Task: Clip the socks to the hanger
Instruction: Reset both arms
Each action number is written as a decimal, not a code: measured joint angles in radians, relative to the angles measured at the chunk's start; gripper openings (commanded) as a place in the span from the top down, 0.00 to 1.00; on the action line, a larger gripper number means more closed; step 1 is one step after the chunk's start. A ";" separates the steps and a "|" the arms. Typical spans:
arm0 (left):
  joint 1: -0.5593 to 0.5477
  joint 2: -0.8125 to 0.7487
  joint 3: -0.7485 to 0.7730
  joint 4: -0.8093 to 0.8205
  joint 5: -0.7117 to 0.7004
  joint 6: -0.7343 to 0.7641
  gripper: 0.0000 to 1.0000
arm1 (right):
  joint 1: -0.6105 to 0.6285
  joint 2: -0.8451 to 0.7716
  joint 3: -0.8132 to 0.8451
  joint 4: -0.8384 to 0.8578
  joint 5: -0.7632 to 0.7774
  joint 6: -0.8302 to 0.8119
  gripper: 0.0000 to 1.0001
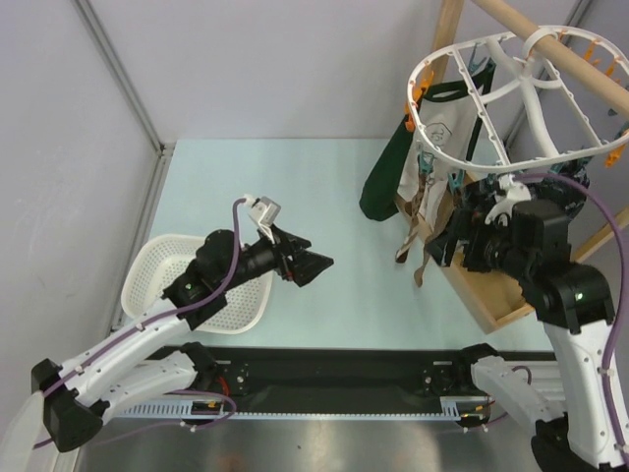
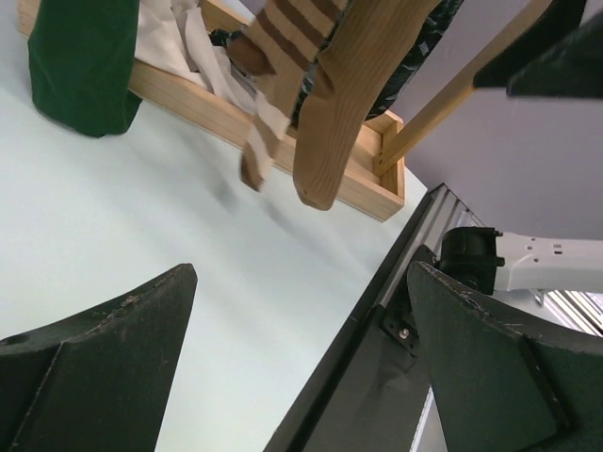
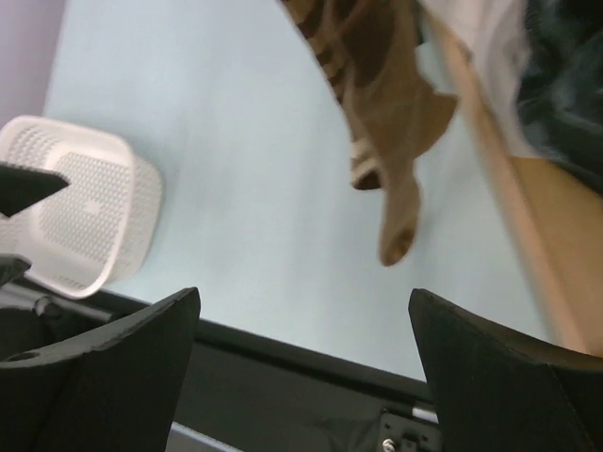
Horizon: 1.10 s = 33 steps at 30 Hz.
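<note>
The white oval hanger with orange clips hangs at the top right. Brown striped socks dangle below its rim, over the table. They also show in the left wrist view and the right wrist view. My left gripper is open and empty, held above the table's middle, pointing toward the socks and well apart from them. My right gripper is open and empty just right of the hanging socks.
A white perforated basket sits at the near left, under my left arm. A white shirt with dark green sleeves and other cloth hang from the hanger. A wooden stand base lies under the hanger; a wooden rod carries it.
</note>
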 measured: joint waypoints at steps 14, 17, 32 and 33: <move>0.234 -0.260 -0.519 0.360 0.024 -0.207 0.00 | 0.007 -0.552 -1.091 0.965 -0.117 0.275 0.00; 0.277 -0.293 -0.641 0.500 0.018 -0.276 0.00 | 0.026 -0.487 -1.312 1.262 -0.056 0.365 0.00; 0.332 -0.391 -0.689 0.967 0.016 -0.496 0.01 | 0.274 -0.492 -1.408 1.559 0.246 0.477 0.00; 0.332 -0.403 -0.689 0.964 0.016 -0.497 0.00 | 0.292 -0.515 -1.408 1.540 0.269 0.479 0.00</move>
